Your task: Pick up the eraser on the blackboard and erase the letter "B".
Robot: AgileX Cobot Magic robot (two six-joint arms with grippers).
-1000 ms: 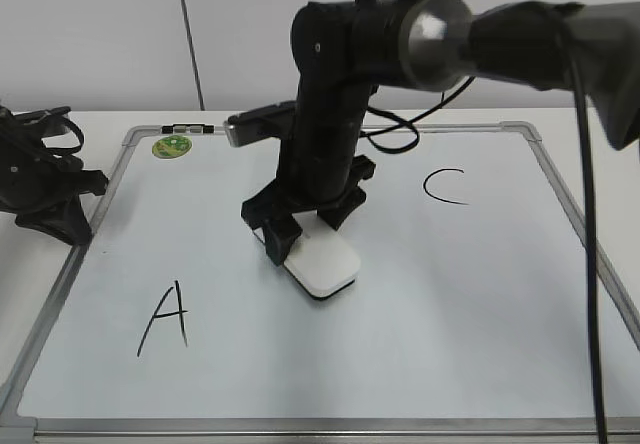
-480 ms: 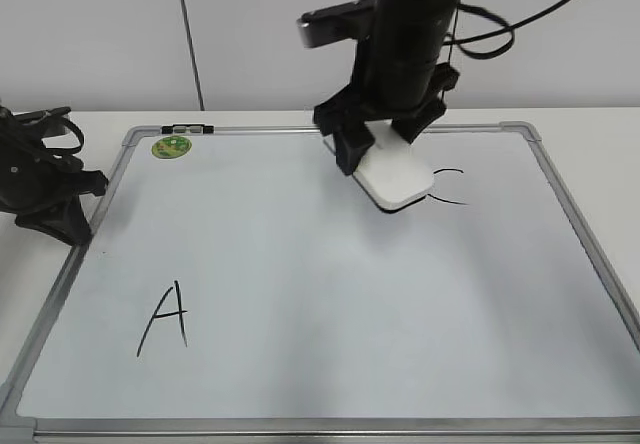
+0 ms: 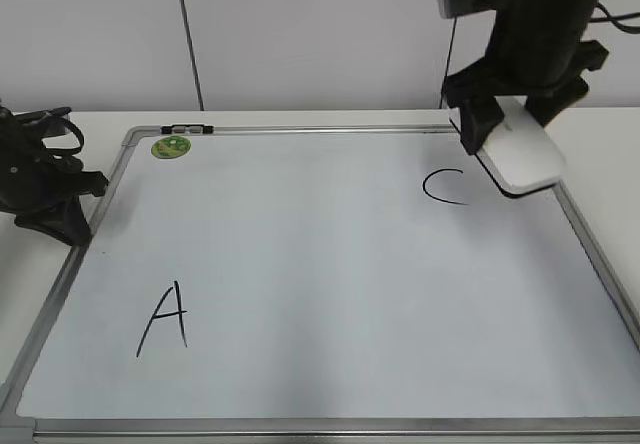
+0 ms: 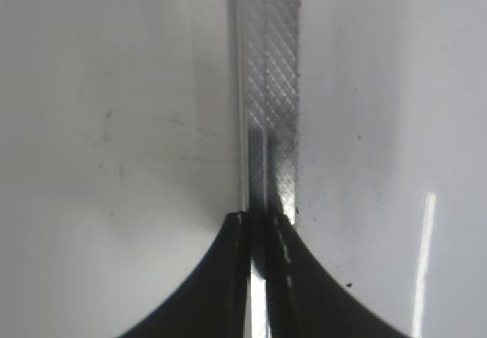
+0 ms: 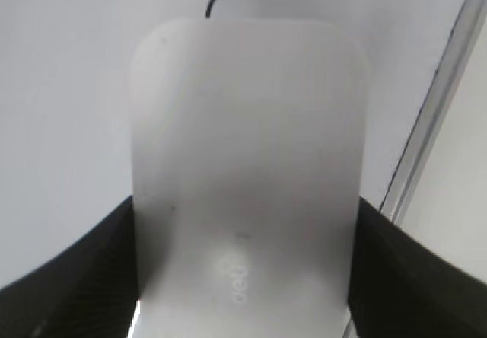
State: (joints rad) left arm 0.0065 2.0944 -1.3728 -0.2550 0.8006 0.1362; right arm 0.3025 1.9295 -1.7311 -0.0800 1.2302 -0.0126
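My right gripper (image 3: 512, 134) is clamped on the eraser (image 3: 524, 158), one dark finger (image 5: 72, 266) pressed to each long side, as my wrist view shows. My right arm (image 3: 545, 14) comes down nearly upright from the top of the exterior view, its wrist pointing downward, and the eraser tilts out from under it toward the near right, its dark underside showing along the lower edge. That underside does not touch the surface.

The whiteboard (image 3: 300, 426) lies flat on the table, a white board in a silver frame. The eraser sits over its far right corner, just right of the letter C (image 3: 444, 186), whose curved stroke also shows past the eraser's far end in my right wrist view. No letter B shows anywhere on the board. The letter A (image 3: 165, 316) stands near the left front, well apart from the eraser.

My left gripper (image 4: 260, 224) rests low at the board's left edge, its jaws closed together over the frame strip. A small green magnet (image 3: 172, 146) sits at the far left corner.
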